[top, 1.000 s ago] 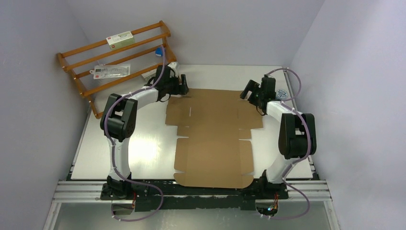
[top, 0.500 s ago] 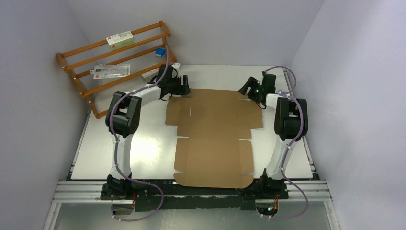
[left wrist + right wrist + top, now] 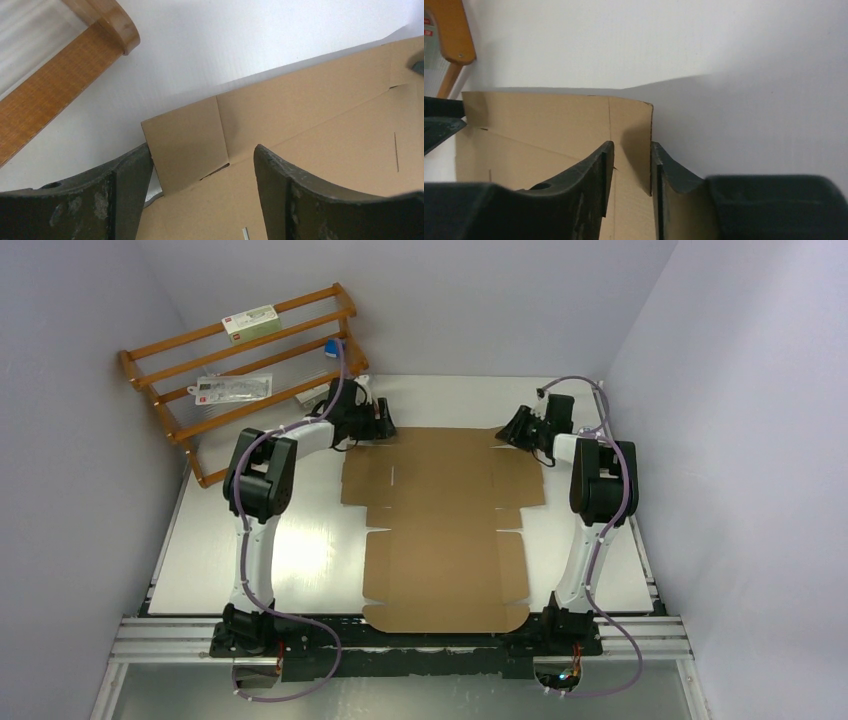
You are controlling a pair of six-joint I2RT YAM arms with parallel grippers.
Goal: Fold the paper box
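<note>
Between the two arms, flat on the white table (image 3: 300, 550), lies the paper box (image 3: 445, 530), an unfolded brown corrugated sheet with flaps and slits. Its near edge reaches the arm bases, and its far corners sit at the grippers. The left gripper (image 3: 202, 165) hangs low over the far-left corner with its fingers spread wide. The small corner flap lies between them, one edge running down just beside the left-hand finger. The right gripper (image 3: 631, 155) is at the far-right corner, its fingers set close together with a narrow gap. The corner flap's outer edge runs up that gap, right against the right-hand finger. Whether those fingers actually pinch the flap I cannot tell. Beyond and to the left of the left gripper, a wooden rack (image 3: 240, 360) stands by the wall, holding a white carton (image 3: 250, 320) and a clear packet (image 3: 232, 390).
</note>
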